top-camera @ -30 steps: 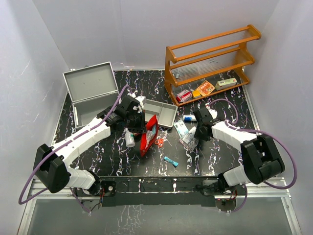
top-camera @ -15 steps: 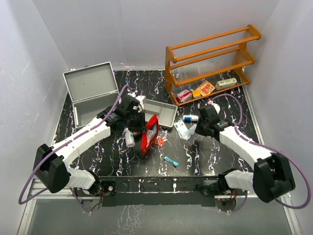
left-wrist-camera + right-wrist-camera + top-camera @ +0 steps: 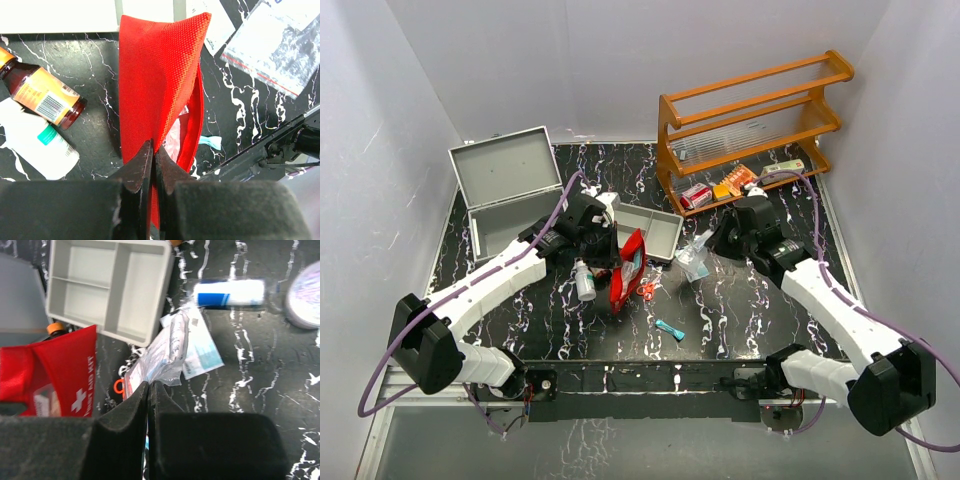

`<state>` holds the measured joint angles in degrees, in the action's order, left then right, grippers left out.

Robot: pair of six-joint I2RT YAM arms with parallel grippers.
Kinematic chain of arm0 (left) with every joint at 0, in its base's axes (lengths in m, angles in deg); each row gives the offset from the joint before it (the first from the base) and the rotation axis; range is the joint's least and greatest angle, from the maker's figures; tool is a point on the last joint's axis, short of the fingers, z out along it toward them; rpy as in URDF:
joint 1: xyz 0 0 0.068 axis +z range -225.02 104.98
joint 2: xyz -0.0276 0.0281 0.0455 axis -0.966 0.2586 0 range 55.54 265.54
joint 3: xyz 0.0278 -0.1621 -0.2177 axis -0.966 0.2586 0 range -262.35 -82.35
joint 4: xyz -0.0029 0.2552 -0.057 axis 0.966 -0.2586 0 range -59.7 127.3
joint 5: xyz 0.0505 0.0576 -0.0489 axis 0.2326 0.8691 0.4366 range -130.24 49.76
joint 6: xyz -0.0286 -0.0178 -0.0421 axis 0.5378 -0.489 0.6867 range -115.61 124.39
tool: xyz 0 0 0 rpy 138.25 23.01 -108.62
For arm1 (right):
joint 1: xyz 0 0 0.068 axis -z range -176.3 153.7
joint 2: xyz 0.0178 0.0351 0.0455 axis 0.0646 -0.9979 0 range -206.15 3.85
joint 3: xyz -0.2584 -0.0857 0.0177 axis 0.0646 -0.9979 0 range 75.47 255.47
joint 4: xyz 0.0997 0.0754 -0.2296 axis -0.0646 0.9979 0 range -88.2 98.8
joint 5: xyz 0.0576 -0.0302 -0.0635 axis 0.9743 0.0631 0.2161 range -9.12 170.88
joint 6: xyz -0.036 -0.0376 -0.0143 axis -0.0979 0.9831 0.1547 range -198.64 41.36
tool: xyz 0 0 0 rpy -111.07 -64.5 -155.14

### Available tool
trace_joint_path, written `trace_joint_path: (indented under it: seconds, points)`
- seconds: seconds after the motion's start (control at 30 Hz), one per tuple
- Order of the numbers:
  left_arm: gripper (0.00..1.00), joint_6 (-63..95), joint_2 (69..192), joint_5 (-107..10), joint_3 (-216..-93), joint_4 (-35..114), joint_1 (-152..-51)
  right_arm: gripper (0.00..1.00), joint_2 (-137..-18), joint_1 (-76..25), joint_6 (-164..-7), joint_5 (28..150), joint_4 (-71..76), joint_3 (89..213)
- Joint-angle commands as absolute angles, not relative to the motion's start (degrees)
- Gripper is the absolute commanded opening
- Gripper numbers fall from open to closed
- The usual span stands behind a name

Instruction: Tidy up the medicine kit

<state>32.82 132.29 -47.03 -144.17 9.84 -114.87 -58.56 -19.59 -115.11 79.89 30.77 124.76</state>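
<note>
A robot lab cell: plain white walls [image 3: 620, 60] box in a black marbled table [image 3: 740, 320].

Surface [image 3: 550, 320], black with white marbling, enclosed by plain white walls [image 3: 620, 60] at left, back and right; wooden rack [image 3: 666, 135], orange-brown, three open tiers with rails, standing upright at the far right corner.

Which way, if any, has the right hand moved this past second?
Yes. The right hand, holding the clear bag, moved away from the near edge, toward the grey tray.
</note>
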Motion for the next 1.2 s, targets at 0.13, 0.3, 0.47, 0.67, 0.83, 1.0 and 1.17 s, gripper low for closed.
trace_joint_path:
  seconds: [0.13,0.3,0.47,0.67,0.83,1.0,1.17]
  points:
    - [0.0,29.6,133.4,-45.9,-144.4,11.3,-114.7,0.0,-64.1,-28.8,-116.9,82.0,38.5,137.2]
    - [0.0,29.4,135.2,-46.3,-144.7,11.3,-114.7,0.0,-67.6,-36.7,-118.9,79.6,40.9,142.6]
    - [0.0,29.5,135.7,-46.6,-144.7,11.6,-114.7,0.0,-72.3,-43.0,-120.4,76.0,43.3,148.0]
    - [0.0,29.7,135.8,-46.6,-144.8,11.8,-114.7,0.0,-74.6,-46.3,-121.5,72.2,44.3,150.1]
    - [0.0,30.0,135.9,-46.7,-144.7,11.9,-114.7,0.0,-75.1,-47.1,-121.6,71.3,45.1,150.4]
    - [0.0,30.1,135.6,-47.3,-144.6,12.1,-114.7,0.0,-75.9,-47.7,-120.0,71.3,44.0,150.2]
    - [0.0,30.4,135.3,-47.7,-144.4,12.2,-114.8,0.0,-77.6,-48.3,-118.7,72.6,41.5,150.6]
